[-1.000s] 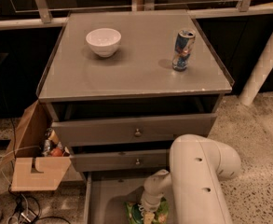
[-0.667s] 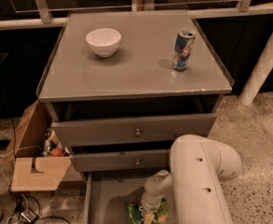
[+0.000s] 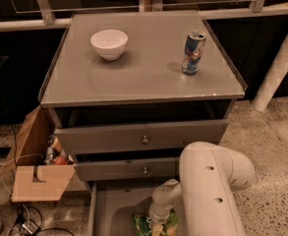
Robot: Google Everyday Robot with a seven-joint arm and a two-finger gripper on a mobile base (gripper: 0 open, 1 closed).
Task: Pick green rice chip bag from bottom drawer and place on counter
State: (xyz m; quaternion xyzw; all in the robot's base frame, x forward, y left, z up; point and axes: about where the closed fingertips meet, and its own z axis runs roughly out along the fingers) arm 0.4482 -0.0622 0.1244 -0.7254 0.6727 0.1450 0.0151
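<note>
The green rice chip bag lies in the open bottom drawer at the lower edge of the view; only part of it shows. My white arm reaches down into that drawer, and the gripper sits right on top of the bag, its fingers hidden behind the wrist. The counter is the grey top of the cabinet, well above the gripper.
A white bowl stands on the counter's back left and a blue-and-silver can on its right. Two upper drawers with knobs stick out slightly. An open cardboard box of items and cables lies on the floor at left.
</note>
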